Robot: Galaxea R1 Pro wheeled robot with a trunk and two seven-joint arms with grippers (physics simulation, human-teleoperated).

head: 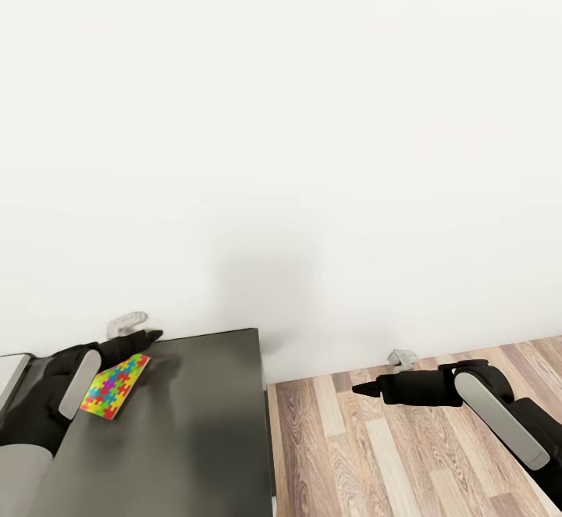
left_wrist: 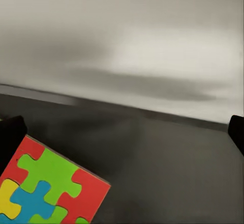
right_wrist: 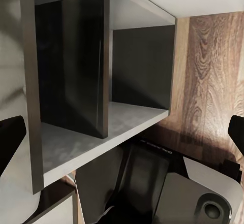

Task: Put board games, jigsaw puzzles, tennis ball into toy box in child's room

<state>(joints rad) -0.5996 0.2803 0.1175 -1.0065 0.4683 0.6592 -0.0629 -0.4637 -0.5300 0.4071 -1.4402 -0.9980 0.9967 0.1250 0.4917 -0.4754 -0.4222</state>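
**Puzzle at left gripper, toy box out of sight**

Currently 1 jigsaw puzzle (head: 115, 385) sits at the left gripper (head: 144, 343), at 8 o'clock in the head view, above the dark table (head: 203, 423). Left wrist view: puzzle (left_wrist: 48, 188) is tilted, one corner against the left fingertip (left_wrist: 10, 137), the other fingertip (left_wrist: 237, 132) well apart, so the jaws are wide. Can't tell if it's gripped or just resting on the table.

Right gripper (head: 367, 389) at 4 o'clock hangs over the wood floor (head: 406, 454), carrying nothing; jaws look wide in its wrist view, facing a shelf unit (right_wrist: 101, 82).

Progress, as a judgement: nothing confirmed stowed. This puzzle isn't in the box yet; the other toys can't be assessed.
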